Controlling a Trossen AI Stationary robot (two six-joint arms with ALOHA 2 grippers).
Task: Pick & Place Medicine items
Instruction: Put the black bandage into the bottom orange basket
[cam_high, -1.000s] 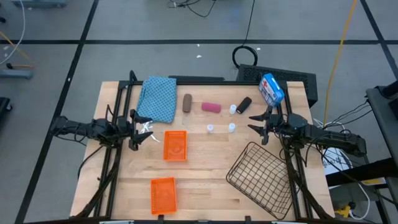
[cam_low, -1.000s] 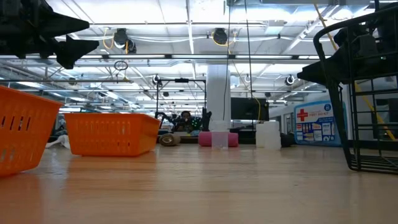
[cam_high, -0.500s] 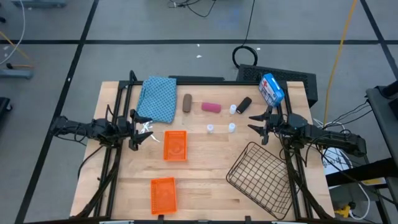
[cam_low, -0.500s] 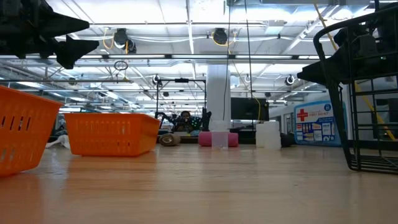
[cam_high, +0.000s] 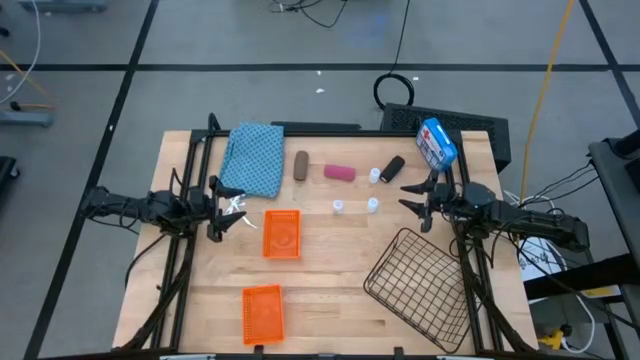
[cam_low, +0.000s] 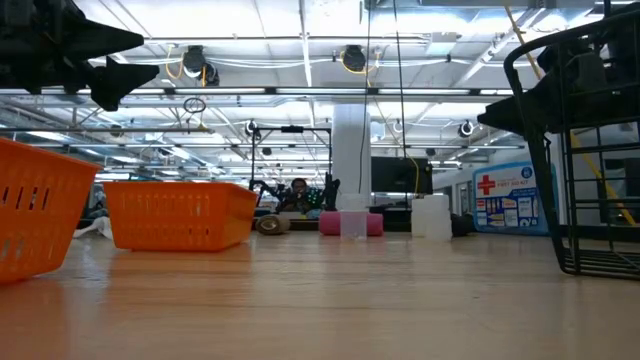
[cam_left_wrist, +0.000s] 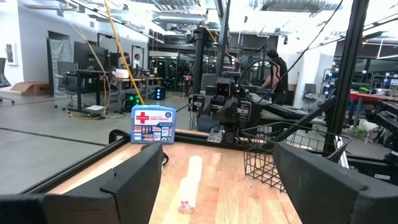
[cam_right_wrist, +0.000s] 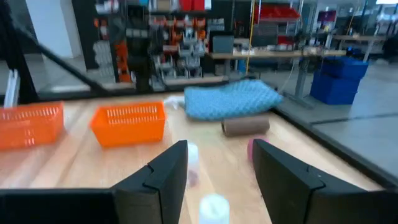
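The brown cylinder (cam_high: 301, 165), the pink one (cam_high: 339, 172) and the black one (cam_high: 392, 168) lie on their sides in a row near the table's far edge. One white vial (cam_high: 375, 175) stands beside the black cylinder, and two more (cam_high: 338, 207) (cam_high: 372, 205) stand nearer the middle. My left gripper (cam_high: 228, 210) hovers open at the table's left side, above the wood. My right gripper (cam_high: 415, 195) hovers open at the right side, a little right of the vials. In the right wrist view, a vial (cam_right_wrist: 213, 205) shows between my right gripper's open fingers (cam_right_wrist: 221, 177), farther off.
A blue cloth (cam_high: 253, 158) lies at the far left. Two orange baskets (cam_high: 281, 232) (cam_high: 262, 312) sit in the middle and near the near edge. A wire basket (cam_high: 415, 285) stands tilted at the near right. The blue-and-white red-cross box (cam_high: 436, 143) is at the far right corner.
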